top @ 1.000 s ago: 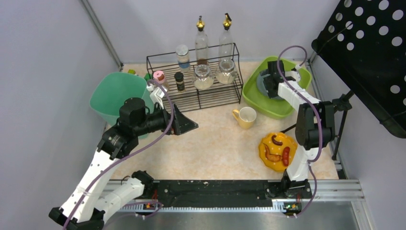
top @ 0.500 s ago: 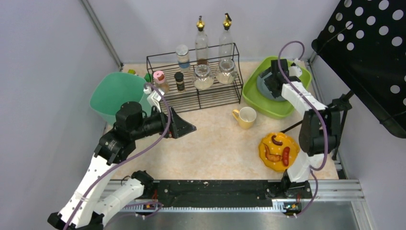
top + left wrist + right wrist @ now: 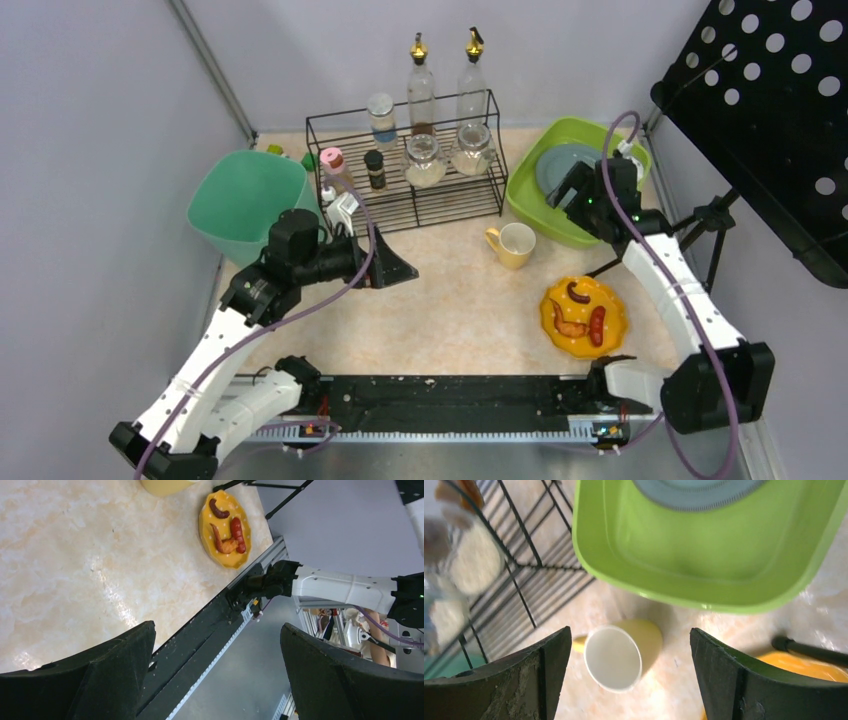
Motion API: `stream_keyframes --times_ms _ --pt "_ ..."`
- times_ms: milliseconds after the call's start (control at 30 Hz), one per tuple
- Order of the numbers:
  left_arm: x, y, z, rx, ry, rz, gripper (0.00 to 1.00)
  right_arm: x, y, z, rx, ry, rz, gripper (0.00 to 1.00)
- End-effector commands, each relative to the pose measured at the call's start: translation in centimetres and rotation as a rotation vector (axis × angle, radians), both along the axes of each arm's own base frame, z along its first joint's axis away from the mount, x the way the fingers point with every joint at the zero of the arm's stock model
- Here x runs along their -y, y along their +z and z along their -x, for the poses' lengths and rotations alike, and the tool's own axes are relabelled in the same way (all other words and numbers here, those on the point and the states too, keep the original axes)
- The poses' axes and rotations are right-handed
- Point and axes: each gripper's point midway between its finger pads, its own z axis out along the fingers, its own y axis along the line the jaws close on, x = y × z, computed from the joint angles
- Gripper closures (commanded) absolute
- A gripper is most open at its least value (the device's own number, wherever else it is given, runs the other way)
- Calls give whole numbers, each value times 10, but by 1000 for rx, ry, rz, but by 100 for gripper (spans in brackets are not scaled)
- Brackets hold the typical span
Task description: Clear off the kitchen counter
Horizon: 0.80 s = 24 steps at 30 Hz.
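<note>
Currently your left tool hangs spread and empty over the tabletop, which spans under both arms; your right tool, also spread, sits at the green tub's front edge, to the right of the yellow mug.

Tally, top view: 1 counter, 2 arms, kitchen bits below.
1 rack, 2 oil bottles, 3 jars, 2 shakers, 1 teal bin, 1 lime tub w/ 1 grey plate, 1 mug, 1 yellow plate w/ 3 sausage pcs. Small green bits behind bin: can't count.
</note>
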Motion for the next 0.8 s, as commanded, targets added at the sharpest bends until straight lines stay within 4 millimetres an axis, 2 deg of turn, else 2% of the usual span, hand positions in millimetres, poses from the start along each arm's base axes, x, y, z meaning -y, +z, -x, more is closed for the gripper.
stream_keyframes --times_ms 0,167,267,400,533,633,767 --pt "5 -16 -3 -8 -26 2 1 -8 5 41 -15 136 66 14" --pt "3 -48 -4 -78 13 -35 1 -1 -7 67 -58 181 124 14" --pt "-3 -70 -5 -123 54 -76 1 4 -14 70 -91 178 153 16" --pt "-8 -89 -6 -163 97 -104 1 2 -25 72 -173 188 150 25" --pt "-12 -95 -10 -176 135 -126 1 0 -38 81 -271 183 132 41" --pt "-14 -92 -11 -167 145 -134 1 -1 -42 82 -233 155 97 47" --pt "-14 -86 -12 -146 128 -147 1 2 -53 96 -266 140 96 50"
